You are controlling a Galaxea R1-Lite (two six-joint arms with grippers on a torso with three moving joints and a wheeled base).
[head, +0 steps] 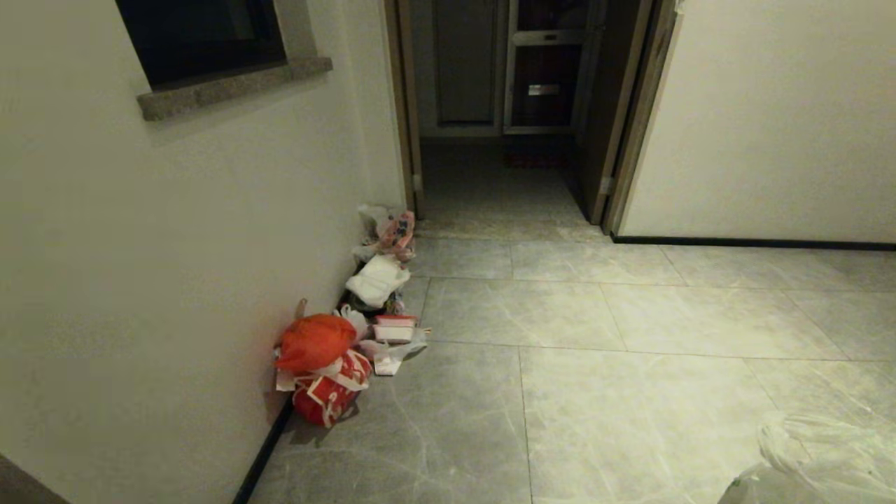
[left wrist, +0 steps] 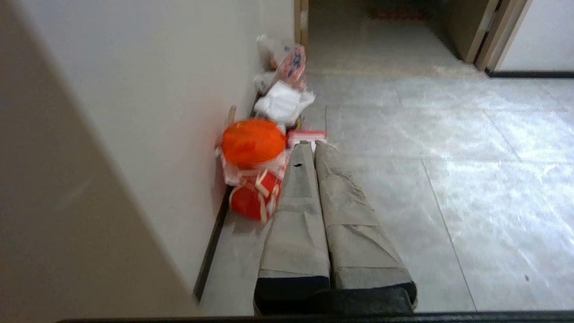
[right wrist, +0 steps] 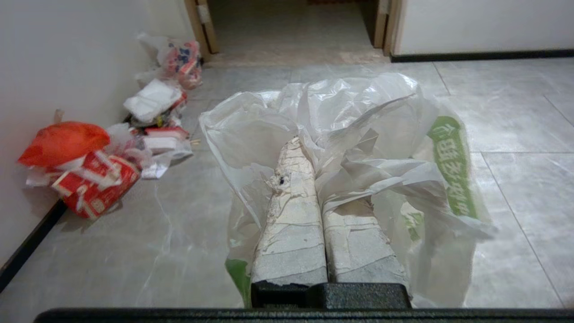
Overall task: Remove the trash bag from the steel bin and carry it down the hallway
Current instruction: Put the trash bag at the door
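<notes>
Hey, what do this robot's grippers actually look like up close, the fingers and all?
Both look alike. The left gripper has two long, tapering fingers wrapped in wrinkled grey tape, rising from a black base. The right gripper has the same shape, its pale wrapping cracked and flaking, with a small dark hole near one tip. No cables show.

Orange-red bag (head: 313,341) atop litter pile (head: 381,280), perhaps takeaway boxes, along wall (head: 175,245).
</notes>
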